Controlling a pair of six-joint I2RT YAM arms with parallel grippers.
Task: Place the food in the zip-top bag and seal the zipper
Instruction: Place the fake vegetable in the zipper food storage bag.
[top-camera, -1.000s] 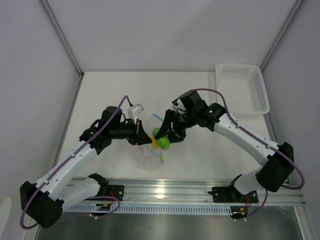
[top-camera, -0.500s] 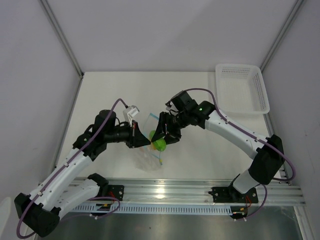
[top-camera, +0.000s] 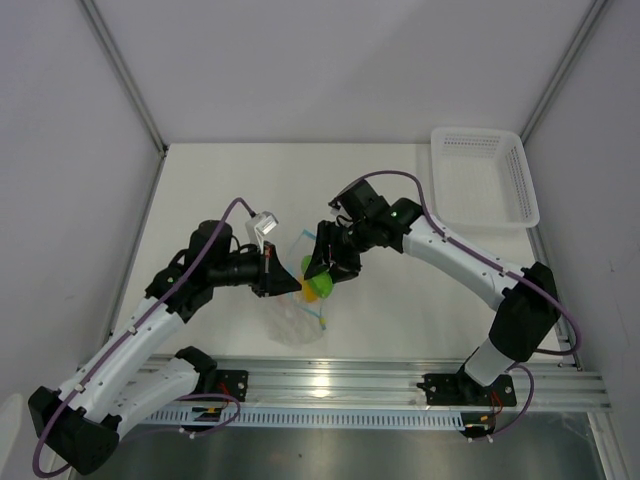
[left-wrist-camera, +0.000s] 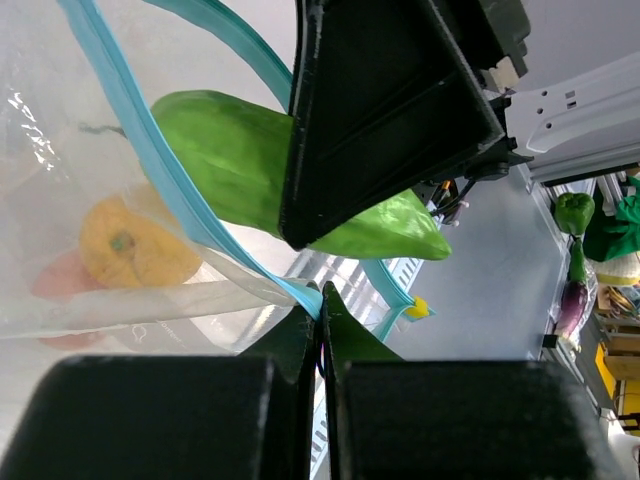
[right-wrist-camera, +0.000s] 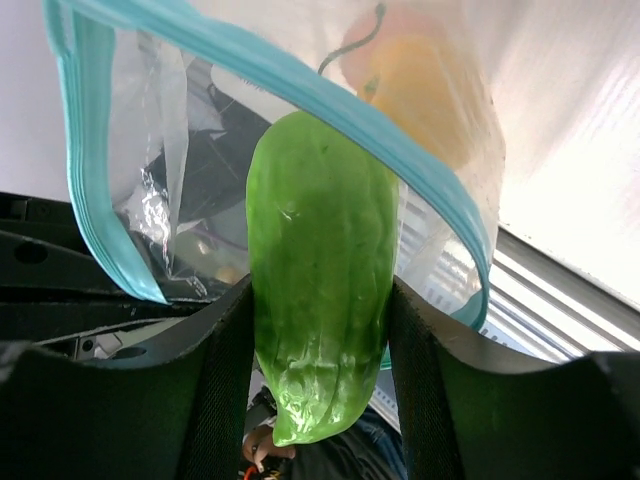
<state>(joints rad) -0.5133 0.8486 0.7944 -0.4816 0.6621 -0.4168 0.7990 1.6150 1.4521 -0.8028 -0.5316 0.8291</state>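
Above white table (top-camera: 400, 300), right pincer (right-wrist-camera: 320, 292) grips green food (right-wrist-camera: 318, 200) (seemingly half-inside bag (right-wrist-camera: 140, 150)).

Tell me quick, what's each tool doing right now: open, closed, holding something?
Left tool: closed, pinching the zip-top bag at its zipper edge.
Right tool: closed on the green food piece, at the bag's mouth.

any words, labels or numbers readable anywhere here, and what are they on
No text can be read in any view.
zip-top bag: what may be a faint grey line of print low on the clear plastic in the left wrist view, too blurred to read.
green food piece: no label or marking shows.
white basket: no label or marking shows.
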